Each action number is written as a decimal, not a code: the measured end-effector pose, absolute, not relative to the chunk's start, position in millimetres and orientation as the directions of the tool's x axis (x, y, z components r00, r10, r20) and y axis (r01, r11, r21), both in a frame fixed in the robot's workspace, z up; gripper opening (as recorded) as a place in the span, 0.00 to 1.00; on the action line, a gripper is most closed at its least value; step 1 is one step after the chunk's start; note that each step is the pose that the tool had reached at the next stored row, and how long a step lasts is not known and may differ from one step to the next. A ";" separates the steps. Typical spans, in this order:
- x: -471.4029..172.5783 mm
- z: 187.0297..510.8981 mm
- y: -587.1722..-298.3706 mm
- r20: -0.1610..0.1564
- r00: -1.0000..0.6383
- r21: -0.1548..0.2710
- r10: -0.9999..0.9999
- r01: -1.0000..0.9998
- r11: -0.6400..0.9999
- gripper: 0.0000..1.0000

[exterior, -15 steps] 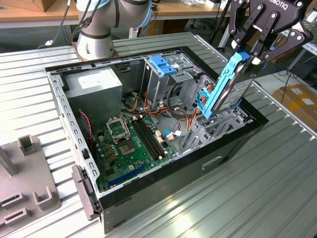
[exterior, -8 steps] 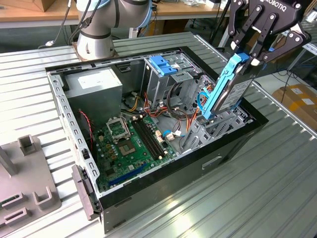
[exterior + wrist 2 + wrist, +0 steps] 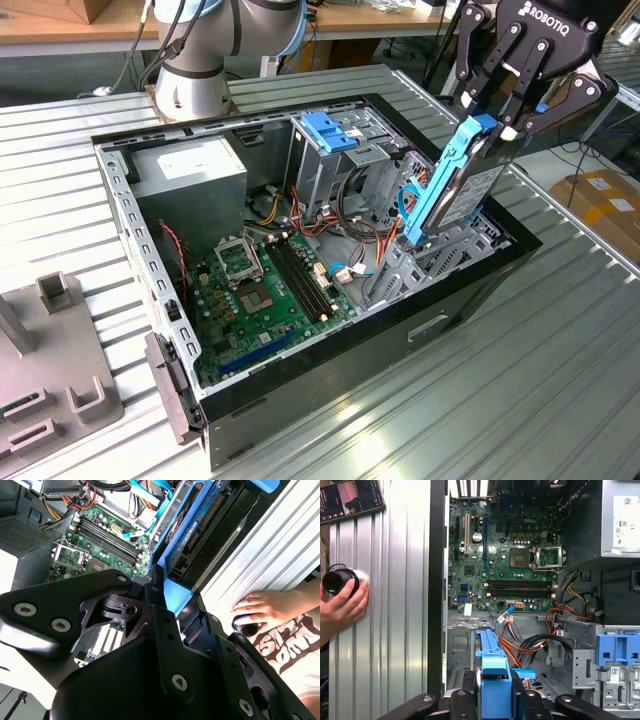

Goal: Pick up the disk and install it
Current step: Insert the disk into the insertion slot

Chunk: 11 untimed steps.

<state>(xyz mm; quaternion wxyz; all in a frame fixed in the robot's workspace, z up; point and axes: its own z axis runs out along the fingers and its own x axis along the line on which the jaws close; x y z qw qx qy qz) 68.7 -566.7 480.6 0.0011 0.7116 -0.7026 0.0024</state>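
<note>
Blue-railed disk point(image 3: 468, 195) clamped at its top by gripper point(image 3: 493, 122); long axis near-upright, lower end meeting cage point(image 3: 395, 275).

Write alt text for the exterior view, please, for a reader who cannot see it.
The gripper holds the disk on edge, tilted, its lower end at the drive bay of an open computer case, on the exterior view's right. Inside the case lie a green motherboard and a grey power supply; the case stands on a ribbed metal table.
</note>
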 end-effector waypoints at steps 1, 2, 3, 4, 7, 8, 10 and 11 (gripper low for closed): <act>68.7 480.6 -566.7 0.005 0.013 -0.002 -1.000 -1.000 -0.013 0.37; 68.7 480.5 -566.7 0.005 0.013 -0.002 -1.000 -1.000 -0.013 0.37; 68.7 480.5 -566.7 0.005 0.013 -0.002 -1.000 -1.000 -0.013 0.37; 68.7 480.5 -566.7 0.005 0.013 -0.002 -1.000 -1.000 -0.013 0.37; 68.7 476.3 -566.7 0.005 0.013 -0.002 -1.000 -1.000 -0.013 0.37; 68.8 476.1 -566.7 0.005 0.013 -0.002 -1.000 -1.000 -0.013 0.37; 70.4 475.6 -566.7 0.005 0.013 -0.002 -1.000 -1.000 -0.013 0.37; 70.5 475.5 -566.7 0.005 0.012 -0.002 -1.000 -1.000 -0.012 0.37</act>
